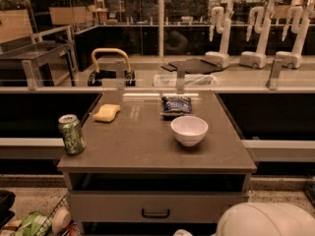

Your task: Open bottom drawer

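Observation:
A grey drawer unit [88, 163] stands in the middle of the camera view. Under its top is a dark open slot [157, 182]. Below that is a closed drawer front [108, 206] with a dark handle [155, 213]. Anything lower is cut off by the bottom edge. Only a small pale part of my gripper [181, 233] shows at the bottom edge, just below and right of the handle. A rounded white part of my arm [266, 221] fills the bottom right corner.
On the unit's top are a green soda can [72, 134] at the front left, a yellow sponge [107, 113], a blue chip bag [176, 105] and a white bowl [189, 130]. A wire basket with items [37, 224] sits on the floor at the lower left. Railings and white robot arms [261, 31] stand behind.

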### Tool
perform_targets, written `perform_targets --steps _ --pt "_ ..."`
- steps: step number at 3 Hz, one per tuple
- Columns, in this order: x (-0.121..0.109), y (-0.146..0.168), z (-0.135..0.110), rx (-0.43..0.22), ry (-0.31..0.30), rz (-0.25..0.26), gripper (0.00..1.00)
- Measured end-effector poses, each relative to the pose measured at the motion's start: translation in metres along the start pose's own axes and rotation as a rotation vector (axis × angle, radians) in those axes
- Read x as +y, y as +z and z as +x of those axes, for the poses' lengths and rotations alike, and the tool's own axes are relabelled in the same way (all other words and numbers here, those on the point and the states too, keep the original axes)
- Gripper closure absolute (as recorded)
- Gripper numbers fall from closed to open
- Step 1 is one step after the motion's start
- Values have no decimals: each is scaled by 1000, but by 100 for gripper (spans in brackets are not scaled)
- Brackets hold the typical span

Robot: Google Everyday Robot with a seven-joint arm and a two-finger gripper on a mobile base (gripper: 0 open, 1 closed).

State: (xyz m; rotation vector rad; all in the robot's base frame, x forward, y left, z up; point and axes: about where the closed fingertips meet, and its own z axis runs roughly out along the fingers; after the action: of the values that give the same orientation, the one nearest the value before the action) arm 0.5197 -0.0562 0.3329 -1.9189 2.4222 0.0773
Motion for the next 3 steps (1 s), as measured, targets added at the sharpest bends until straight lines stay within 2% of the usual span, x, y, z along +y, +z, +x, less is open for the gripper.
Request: perform_targets --steps 1,2,3 --pt "2 37 70 99 27 -59 66" --pt "5 40 71 102 23 -66 64" --pt "6 41 71 103 22 -68 41"
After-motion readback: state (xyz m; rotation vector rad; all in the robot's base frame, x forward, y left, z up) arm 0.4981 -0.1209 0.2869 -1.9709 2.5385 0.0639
